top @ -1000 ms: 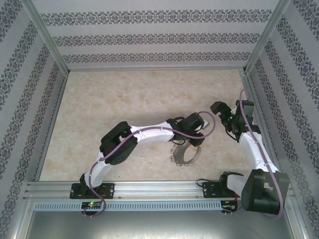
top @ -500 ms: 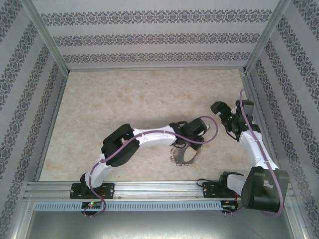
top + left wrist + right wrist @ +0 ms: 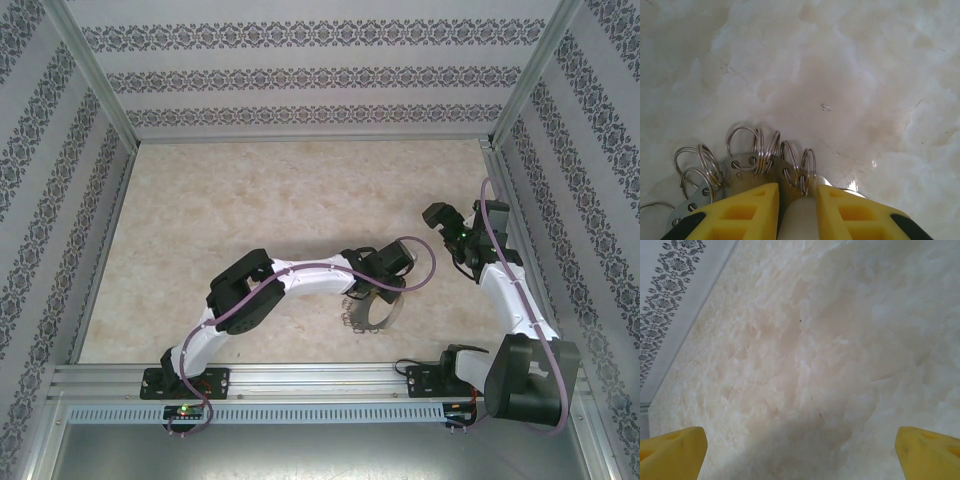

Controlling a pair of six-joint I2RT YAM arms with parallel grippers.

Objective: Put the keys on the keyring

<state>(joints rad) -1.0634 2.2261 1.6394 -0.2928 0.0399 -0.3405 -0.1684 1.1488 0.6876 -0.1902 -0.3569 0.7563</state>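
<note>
The table [image 3: 250,200] has open room to the far side and left of both arms. Less room lies toward me, where the keyring [image 3: 372,312] sits just short of the aluminium rail [image 3: 300,380]. My left arm reaches across to it, so the left gripper [image 3: 378,296] is right on top of it, while the right gripper [image 3: 434,216] hangs off to the ring's far right, near the side wall [image 3: 560,200].

On the left wrist camera the left gripper [image 3: 797,192] looks slightly open over the keyring's pale rim, the small split rings [image 3: 765,152] fanning out ahead and to the left of the fingertips. The band runs crosswise to the fingers.

The right gripper [image 3: 800,450] is spread wide and empty over bare tabletop. I judge it the free hand for threading.
</note>
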